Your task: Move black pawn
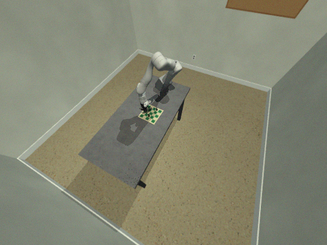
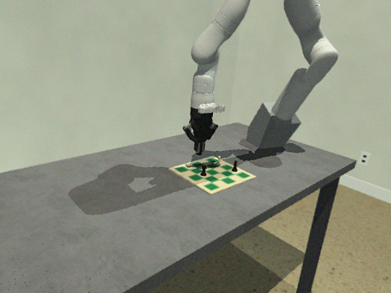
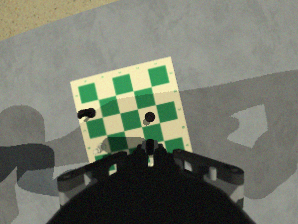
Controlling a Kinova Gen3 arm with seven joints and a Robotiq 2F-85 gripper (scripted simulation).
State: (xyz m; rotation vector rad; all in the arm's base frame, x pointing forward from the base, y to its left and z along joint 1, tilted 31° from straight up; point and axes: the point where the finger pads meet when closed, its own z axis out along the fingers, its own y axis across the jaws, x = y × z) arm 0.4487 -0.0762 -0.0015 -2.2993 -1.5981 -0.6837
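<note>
The small green and cream chessboard [image 2: 212, 174] lies on the grey table; it also shows in the wrist view [image 3: 131, 114] and in the top view [image 1: 151, 114]. My gripper [image 2: 199, 145] hangs a little above the board's far-left edge, shut on a small black piece, the black pawn [image 3: 149, 146], whose top shows between the fingertips. Two other black pieces stand upright on the board: one near the middle [image 2: 203, 170] [image 3: 149, 117], one at the far side [image 2: 234, 166] [image 3: 86, 114]. A pale piece [image 3: 102, 147] seems to stand upright in the gripper's shadow.
The arm's grey base [image 2: 272, 129] stands on the table behind the board. The table's right edge [image 2: 289, 197] runs close to the board. The arm's shadow [image 2: 130, 186] falls to the left of the board.
</note>
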